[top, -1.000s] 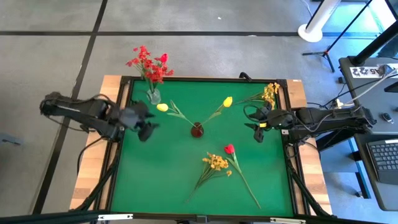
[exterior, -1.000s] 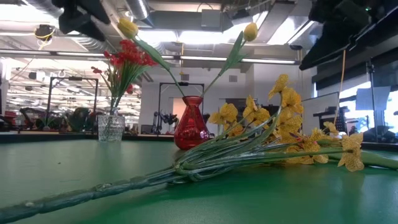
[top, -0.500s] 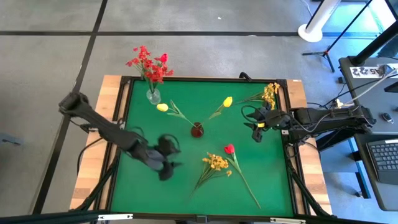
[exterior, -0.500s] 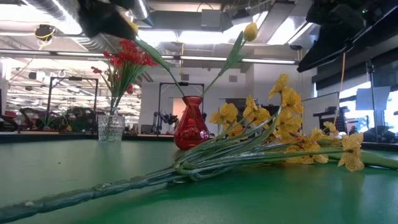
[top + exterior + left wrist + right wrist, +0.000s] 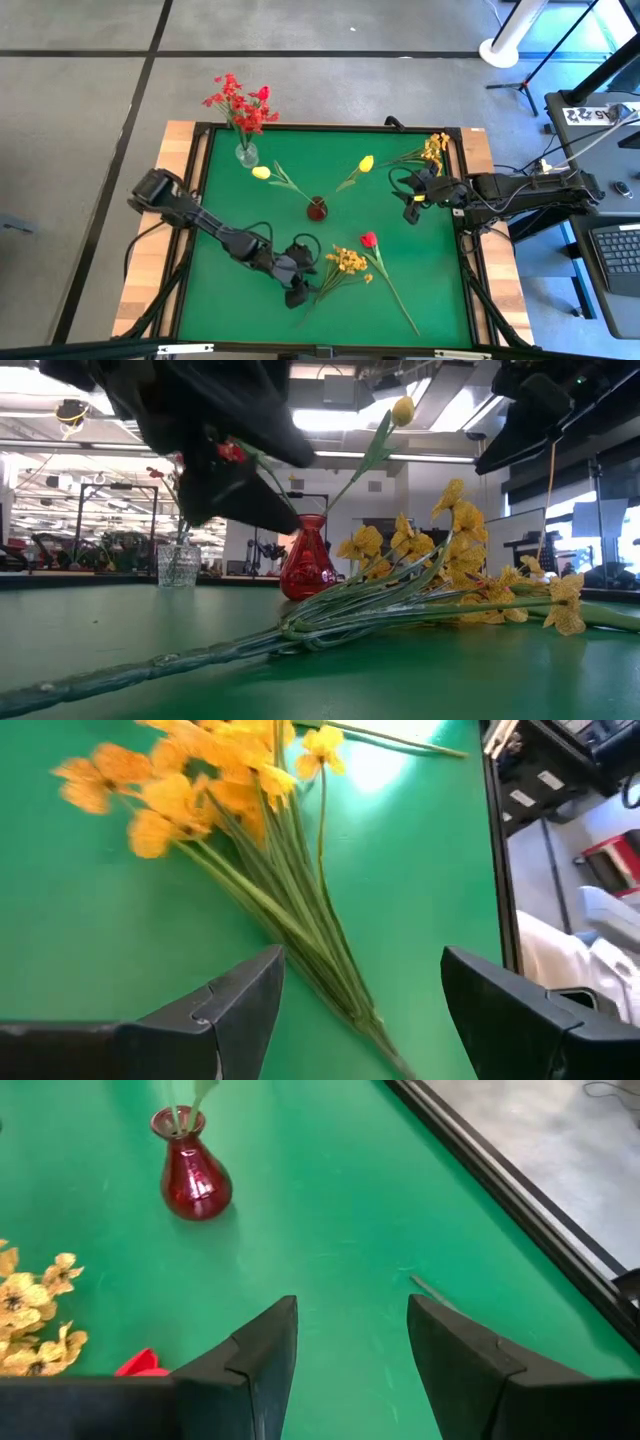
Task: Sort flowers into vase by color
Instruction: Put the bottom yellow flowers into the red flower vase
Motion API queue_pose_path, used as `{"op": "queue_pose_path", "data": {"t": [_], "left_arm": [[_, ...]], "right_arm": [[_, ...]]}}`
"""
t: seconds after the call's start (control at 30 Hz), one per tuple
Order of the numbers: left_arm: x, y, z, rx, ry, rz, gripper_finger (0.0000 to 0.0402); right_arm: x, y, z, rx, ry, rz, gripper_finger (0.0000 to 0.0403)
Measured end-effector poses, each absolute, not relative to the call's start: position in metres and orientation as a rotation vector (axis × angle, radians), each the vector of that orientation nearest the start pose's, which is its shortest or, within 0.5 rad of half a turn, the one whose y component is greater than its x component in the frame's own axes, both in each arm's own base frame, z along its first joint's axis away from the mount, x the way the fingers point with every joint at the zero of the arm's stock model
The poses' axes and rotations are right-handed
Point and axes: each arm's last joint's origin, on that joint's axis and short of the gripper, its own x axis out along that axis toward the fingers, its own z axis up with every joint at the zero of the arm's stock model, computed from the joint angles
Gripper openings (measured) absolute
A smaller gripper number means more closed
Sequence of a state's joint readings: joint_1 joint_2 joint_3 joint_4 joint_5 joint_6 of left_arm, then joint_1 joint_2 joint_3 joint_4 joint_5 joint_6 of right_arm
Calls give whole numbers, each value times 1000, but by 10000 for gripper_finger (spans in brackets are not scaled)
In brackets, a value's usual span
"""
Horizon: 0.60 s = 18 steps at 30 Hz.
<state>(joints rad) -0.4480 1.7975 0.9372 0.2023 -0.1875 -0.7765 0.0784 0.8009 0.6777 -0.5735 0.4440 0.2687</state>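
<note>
A yellow many-blossom spray (image 5: 345, 262) lies flat on the green mat, its stems (image 5: 300, 935) running toward the near edge. My left gripper (image 5: 299, 284) is open and hovers over those stems, one finger on each side (image 5: 365, 995), touching nothing. A red tulip (image 5: 369, 239) lies beside the spray. A small red vase (image 5: 317, 209) holds two yellow tulips. A clear glass vase (image 5: 246, 155) at the far left holds a red spray. Another yellow spray (image 5: 432, 150) lies at the far right corner. My right gripper (image 5: 412, 207) waits open at the right side.
The mat has a raised black frame (image 5: 465, 240) on all sides. The red tulip's long stem (image 5: 398, 300) slants toward the near right corner. The near left corner of the mat (image 5: 225, 215) holds no objects. The right wrist view shows the red vase (image 5: 195, 1180) ahead.
My left arm has swung from the table's far left, near the glass vase, toward the near edge and the right, and has come down over the stems of the yellow spray. Its dark bulk now fills the upper left of the low view. The flowers have not moved.
</note>
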Motion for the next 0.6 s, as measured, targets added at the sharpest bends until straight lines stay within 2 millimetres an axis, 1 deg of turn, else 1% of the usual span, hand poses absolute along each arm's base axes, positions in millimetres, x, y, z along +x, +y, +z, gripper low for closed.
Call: {"op": "queue_pose_path", "data": {"t": [0.17,0.33,0.43,0.6], "left_arm": [[341,-162,139,-527,706,7,263],[360,-177,128,-485,729,2,263],[367,-179,117,-450,780,68,263],[374,-181,114,-448,818,197,260]], "right_arm": [[159,0,262,90,616,-453,189],[159,0,262,112,610,-459,189],[159,0,262,122,612,-451,189],[160,1,262,156,621,-414,189]]}}
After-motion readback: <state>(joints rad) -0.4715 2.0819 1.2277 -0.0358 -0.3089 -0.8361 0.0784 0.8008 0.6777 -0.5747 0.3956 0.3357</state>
